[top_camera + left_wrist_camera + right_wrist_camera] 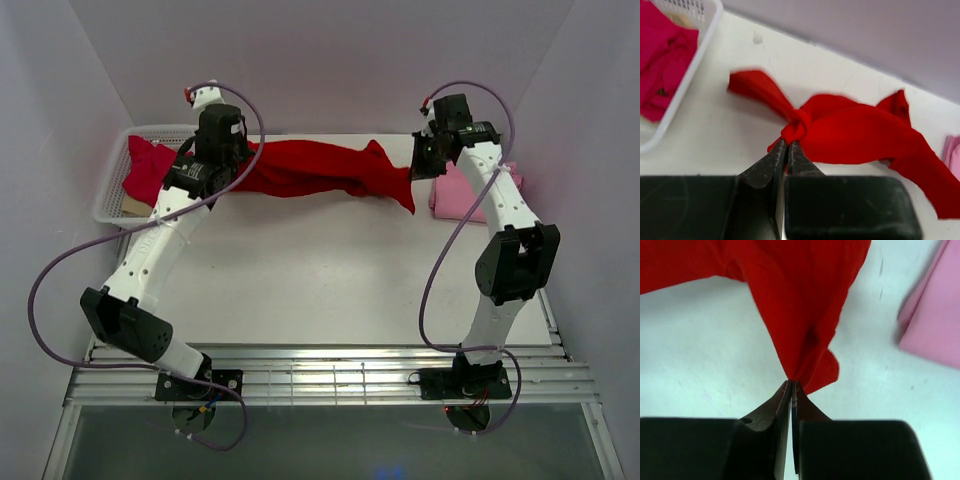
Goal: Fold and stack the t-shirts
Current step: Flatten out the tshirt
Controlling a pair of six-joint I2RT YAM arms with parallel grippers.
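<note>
Top external: the bright red t-shirt [310, 168] is stretched sideways across the far part of the white table [320, 280], held up between the two arms. The left gripper [236, 166] grips its left end and the right gripper [415, 168] its right end, where a corner of cloth hangs down. The light pink t-shirt [455, 195] lies folded on the table at the far right, partly behind the right arm. At the far left stands a white mesh basket [110, 195] with the crimson t-shirt [145, 170] heaped inside it.

Left wrist: the left gripper [786, 147] has its jaws pressed together on a bunched twist of the bright red t-shirt [850, 132], which spreads to the right above the table. The basket [705, 45] sits at the upper left with the crimson t-shirt [660, 55] in it. An edge of the light pink t-shirt [952, 150] shows at the right border.

Right wrist: the right gripper [791, 387] is pinched closed on a gathered fold of the bright red t-shirt [800, 300], which fans out away from the fingertips. The light pink t-shirt [935, 325] lies on the table to the right, apart from the red cloth.
</note>
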